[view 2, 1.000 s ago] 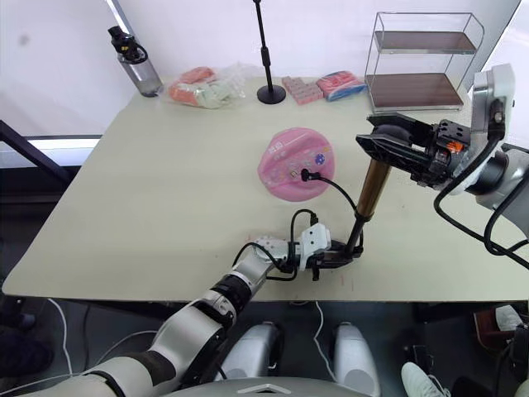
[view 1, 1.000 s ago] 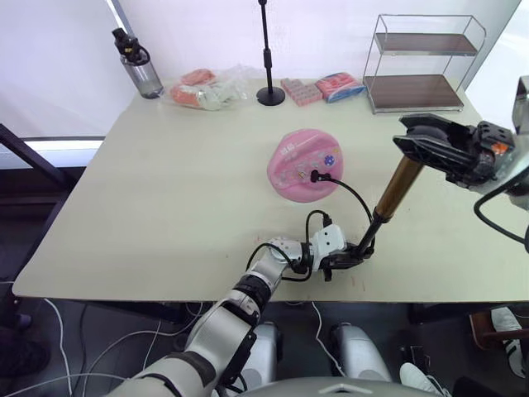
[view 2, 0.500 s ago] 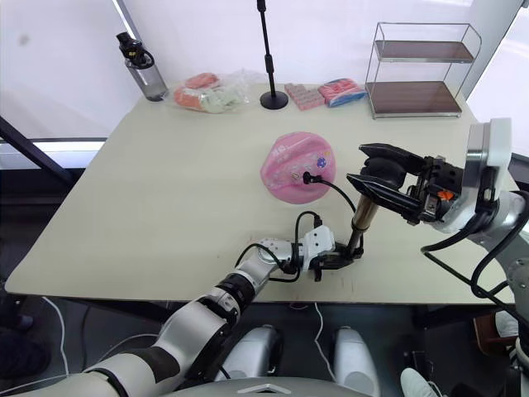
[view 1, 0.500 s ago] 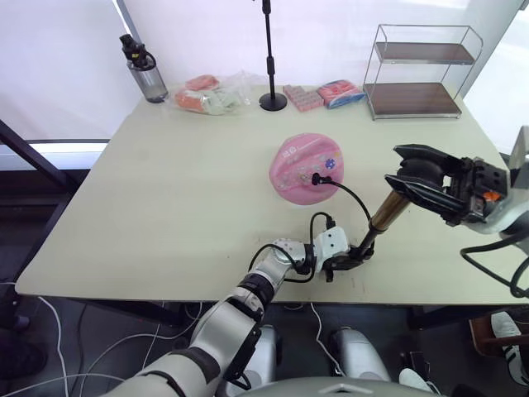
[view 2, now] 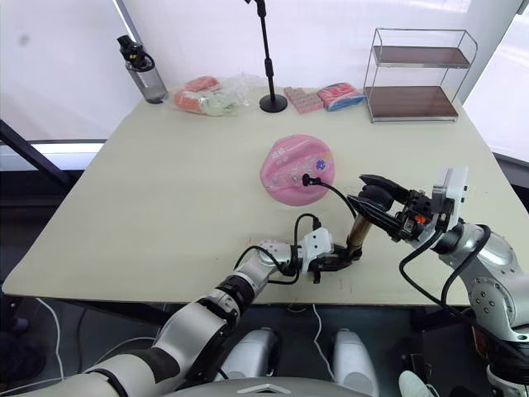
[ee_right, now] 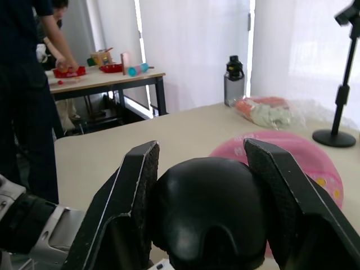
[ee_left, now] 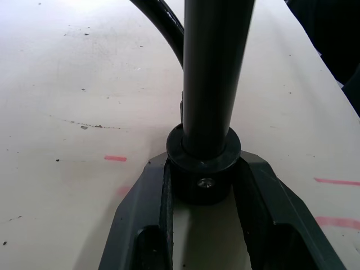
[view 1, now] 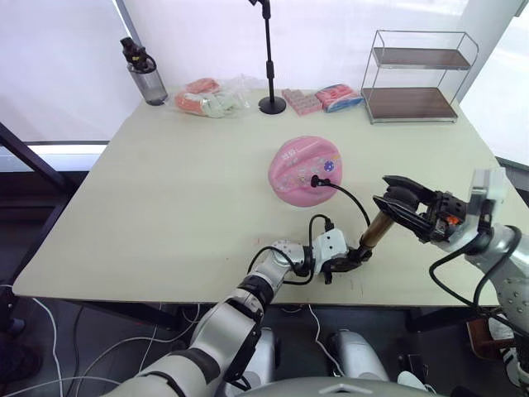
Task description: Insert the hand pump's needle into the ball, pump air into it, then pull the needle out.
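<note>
The pink ball lies flattened near the table's middle. A black fitting sits plugged into its near side; the needle itself is hidden inside. A thin black hose loops from there to the hand pump, which stands tilted near the front edge. My left gripper is shut on the pump's black bottom cap, one finger on each side. My right gripper is shut on the black handle at the pump's top, well above the table.
Along the table's far edge stand a water bottle, bagged packets, a black stand, pink packets and a wire shelf rack. A person stands at another table beyond.
My right gripper has pushed the handle down toward the base, so less of the gold cylinder shows. The left gripper and the ball have stayed put. The camera has shifted slightly.
</note>
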`<action>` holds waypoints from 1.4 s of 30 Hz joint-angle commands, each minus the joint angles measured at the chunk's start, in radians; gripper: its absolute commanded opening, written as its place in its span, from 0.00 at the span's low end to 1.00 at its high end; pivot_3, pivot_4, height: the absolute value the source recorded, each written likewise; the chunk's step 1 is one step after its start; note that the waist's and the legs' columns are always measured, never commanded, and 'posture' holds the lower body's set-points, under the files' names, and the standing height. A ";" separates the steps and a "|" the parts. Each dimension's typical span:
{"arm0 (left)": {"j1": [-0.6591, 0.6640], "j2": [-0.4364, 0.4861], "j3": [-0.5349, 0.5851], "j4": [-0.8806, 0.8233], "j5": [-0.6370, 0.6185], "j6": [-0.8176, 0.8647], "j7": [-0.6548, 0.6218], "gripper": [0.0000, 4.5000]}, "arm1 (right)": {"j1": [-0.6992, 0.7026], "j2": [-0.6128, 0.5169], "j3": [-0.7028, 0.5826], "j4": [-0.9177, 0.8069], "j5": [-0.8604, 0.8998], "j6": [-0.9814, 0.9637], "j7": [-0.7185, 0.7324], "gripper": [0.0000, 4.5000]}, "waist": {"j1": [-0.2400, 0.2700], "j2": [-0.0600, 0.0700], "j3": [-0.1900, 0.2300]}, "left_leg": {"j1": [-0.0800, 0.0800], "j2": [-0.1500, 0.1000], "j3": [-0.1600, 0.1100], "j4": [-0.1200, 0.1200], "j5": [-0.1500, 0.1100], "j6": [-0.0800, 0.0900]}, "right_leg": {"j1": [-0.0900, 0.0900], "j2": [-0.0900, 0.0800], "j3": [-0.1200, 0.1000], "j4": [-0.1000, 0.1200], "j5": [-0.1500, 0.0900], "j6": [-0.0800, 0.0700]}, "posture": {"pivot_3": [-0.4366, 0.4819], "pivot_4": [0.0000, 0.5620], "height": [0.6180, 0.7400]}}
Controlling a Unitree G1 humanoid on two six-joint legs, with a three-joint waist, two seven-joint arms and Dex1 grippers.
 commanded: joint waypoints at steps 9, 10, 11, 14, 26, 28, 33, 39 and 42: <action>0.040 0.006 0.000 0.060 0.021 0.017 -0.032 0.23 | 0.051 0.038 0.112 0.136 -0.183 -0.038 -0.005 0.43 | -0.001 0.003 -0.001 | 0.000 0.000 0.000 -0.002 0.000 0.000 | 0.000 0.000 -0.001 -0.003 0.000 0.001 | 0.48 0.27 0.93; 0.040 0.005 0.001 0.061 0.021 0.017 -0.032 0.23 | 0.052 0.032 0.117 0.141 -0.193 -0.044 0.003 0.43 | -0.001 0.003 -0.001 | 0.000 0.000 0.000 -0.002 0.000 0.000 | 0.000 0.000 -0.001 -0.003 0.000 0.001 | 0.48 0.27 0.93; 0.040 0.005 0.001 0.061 0.021 0.017 -0.033 0.23 | 0.052 0.025 0.119 0.142 -0.198 -0.049 0.013 0.43 | -0.001 0.003 -0.001 | 0.000 0.000 0.000 -0.002 0.000 0.000 | 0.000 0.000 -0.001 -0.003 0.000 0.001 | 0.48 0.27 0.93; 0.040 0.006 0.002 0.063 0.020 0.017 -0.036 0.23 | 0.035 0.000 0.098 0.125 -0.181 -0.041 0.031 0.43 | -0.002 0.003 -0.001 | 0.000 0.000 -0.001 -0.002 0.000 0.000 | 0.000 0.000 -0.001 -0.003 0.000 0.000 | 0.48 0.27 0.93; 0.063 0.022 0.013 0.063 0.011 0.010 -0.067 0.23 | -0.155 -0.179 -0.049 0.073 0.021 0.026 0.224 0.43 | 0.002 0.008 0.002 | -0.014 -0.004 -0.004 -0.002 0.000 0.000 | -0.009 -0.001 -0.004 -0.008 0.003 0.004 | 0.48 0.27 0.93; 0.066 0.028 0.010 0.062 0.015 0.004 -0.071 0.23 | -0.197 -0.203 -0.074 0.082 0.055 0.054 0.238 0.43 | 0.003 0.009 0.003 | -0.015 -0.004 -0.005 -0.002 0.000 0.000 | -0.010 -0.001 -0.005 -0.008 0.003 0.003 | 0.48 0.27 0.93; 0.071 0.035 0.007 0.061 0.018 -0.003 -0.077 0.23 | -0.306 -0.263 -0.140 0.111 0.169 0.148 0.261 0.43 | 0.002 0.009 0.005 | -0.015 -0.004 -0.005 -0.002 0.000 0.000 | -0.010 -0.001 -0.005 -0.008 0.003 0.003 | 0.48 0.27 0.93; 0.070 0.042 -0.011 0.064 0.037 -0.022 -0.077 0.23 | -0.431 -0.336 -0.204 0.151 0.306 0.292 0.254 0.43 | 0.001 0.010 0.007 | -0.015 -0.004 -0.005 -0.002 0.000 0.000 | -0.010 -0.001 -0.005 -0.008 0.003 0.003 | 0.48 0.27 0.93; 0.070 0.043 -0.017 0.072 0.048 -0.029 -0.060 0.23 | -0.473 -0.350 -0.223 0.160 0.348 0.338 0.237 0.43 | 0.002 0.010 0.008 | -0.016 -0.004 -0.005 -0.002 0.000 0.000 | -0.011 -0.001 -0.005 -0.008 0.004 0.001 | 0.48 0.27 0.93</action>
